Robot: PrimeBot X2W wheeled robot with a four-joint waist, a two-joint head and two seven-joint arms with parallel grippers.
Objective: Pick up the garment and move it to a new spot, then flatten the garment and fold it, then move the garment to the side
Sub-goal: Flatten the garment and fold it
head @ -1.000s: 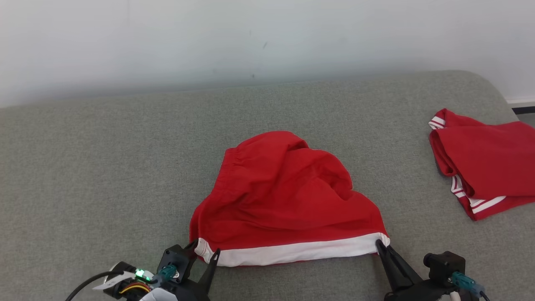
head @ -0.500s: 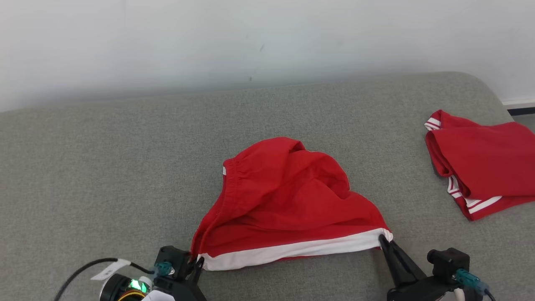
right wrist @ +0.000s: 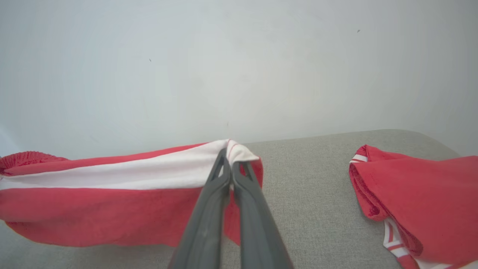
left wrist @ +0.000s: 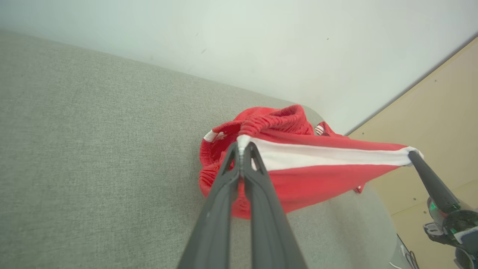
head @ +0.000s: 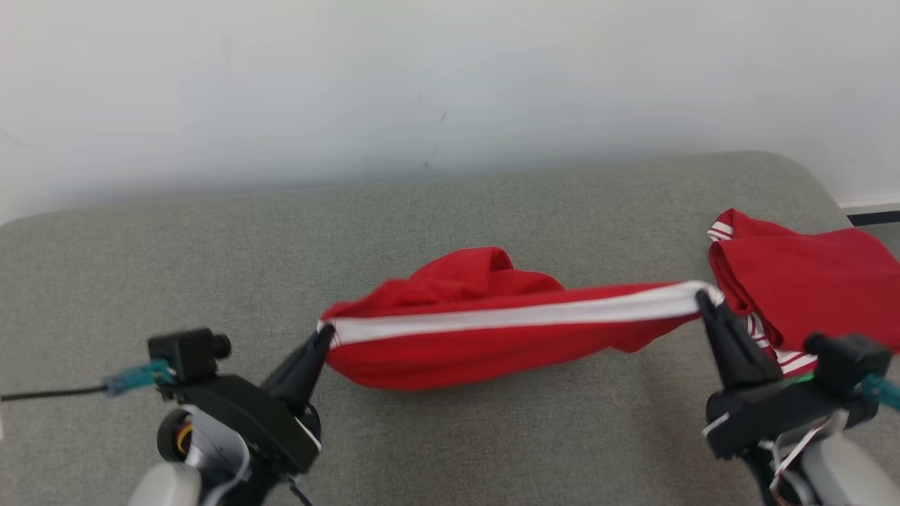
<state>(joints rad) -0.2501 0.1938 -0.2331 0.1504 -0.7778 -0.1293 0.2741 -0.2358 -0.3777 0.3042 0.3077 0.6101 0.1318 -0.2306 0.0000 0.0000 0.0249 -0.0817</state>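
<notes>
Both hands are up and we have the red garment (head: 478, 351) strung between them! Our left hand (head: 325, 337) is pinched tight on the left end of the white band (head: 513, 314), with no gap between the fingers and the cloth caught right at the tips. Our right hand (head: 703, 299) is clamped just as firmly on the other end. The band runs taut and nearly level from one hand to the other, a touch higher on the right. Below it the red cloth sags in a loose belly toward the grey padded surface (head: 176, 267), though whether it touches there we cannot quite tell. Behind the band, the gathered elastic waist bunches up in a hump. Off to our right, a second red garment (head: 801, 288) with white stripes lies folded on the same surface, just beside the right hand. A pale wall (head: 422, 84) closes off the back.
</notes>
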